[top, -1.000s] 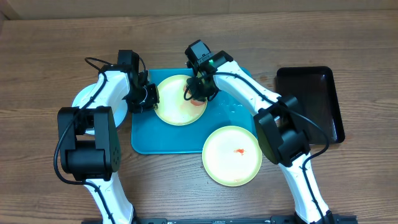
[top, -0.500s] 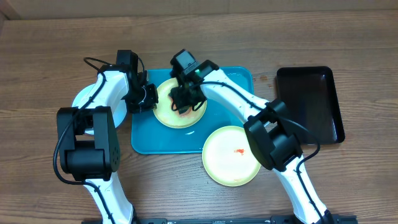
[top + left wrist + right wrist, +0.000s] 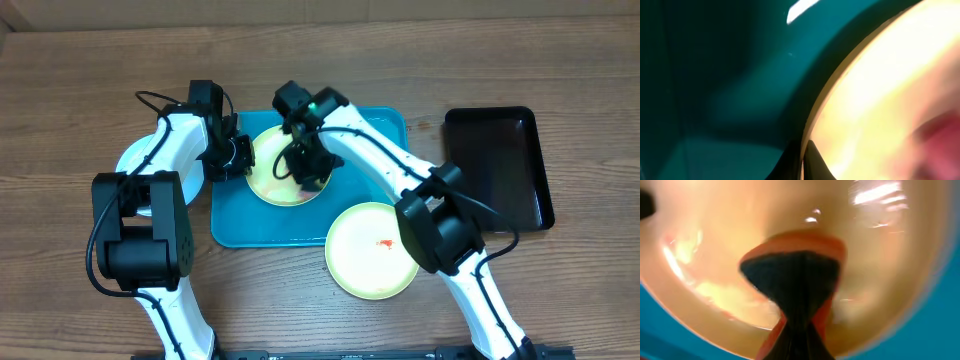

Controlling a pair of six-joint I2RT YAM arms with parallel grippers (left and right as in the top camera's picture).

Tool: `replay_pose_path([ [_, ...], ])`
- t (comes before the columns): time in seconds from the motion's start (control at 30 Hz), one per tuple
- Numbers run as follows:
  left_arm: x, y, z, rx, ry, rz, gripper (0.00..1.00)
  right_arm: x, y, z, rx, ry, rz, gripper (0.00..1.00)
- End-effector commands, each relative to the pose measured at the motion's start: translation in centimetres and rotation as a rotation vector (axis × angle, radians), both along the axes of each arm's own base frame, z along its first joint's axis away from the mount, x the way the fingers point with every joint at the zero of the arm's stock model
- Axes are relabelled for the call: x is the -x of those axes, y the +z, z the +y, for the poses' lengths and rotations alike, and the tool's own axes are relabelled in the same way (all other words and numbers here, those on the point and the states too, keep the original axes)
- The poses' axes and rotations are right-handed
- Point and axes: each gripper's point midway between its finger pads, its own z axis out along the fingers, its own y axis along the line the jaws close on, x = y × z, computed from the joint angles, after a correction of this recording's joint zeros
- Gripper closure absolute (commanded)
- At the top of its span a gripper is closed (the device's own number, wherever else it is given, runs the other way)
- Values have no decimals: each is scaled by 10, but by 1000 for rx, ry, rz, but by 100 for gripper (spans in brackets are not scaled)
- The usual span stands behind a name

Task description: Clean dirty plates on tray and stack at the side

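Plates: one yellow-green plate sits on the teal tray, upper left part. Left gripper is closed, pinching that plate's left rim; in the left wrist view both fingers straddle the edge. Right gripper is closed on an orange pad, pressed down onto the plate's surface. Second yellow-green plate overlaps the tray's lower right corner and has a red smear. Pale plate lies on the table left of the tray, partly under the left arm. Black tray is far right.
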Motion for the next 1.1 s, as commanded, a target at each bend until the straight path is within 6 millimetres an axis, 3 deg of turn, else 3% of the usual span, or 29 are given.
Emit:
replay_pose_path([
  [0.0,-3,5,17,-98,-5,-18,96,-41,40,-22,74,-85,-175,96],
  [0.23,-8,63,35,-207,17,-150,96,-63,110,-27,-3,-139,-272,96],
  [0.43,4,124,62,-356,59,-256,96,-80,149,-59,-42,-293,-304,96],
  [0.73,25,210,88,-658,150,-443,96,-94,152,-98,-67,-380,-255,96],
  [0.87,31,247,71,-852,151,-559,96,-98,152,-105,-69,-394,-254,96],
  [1.07,38,276,49,-1058,170,-673,96,-99,152,-108,-67,-395,-256,96],
])
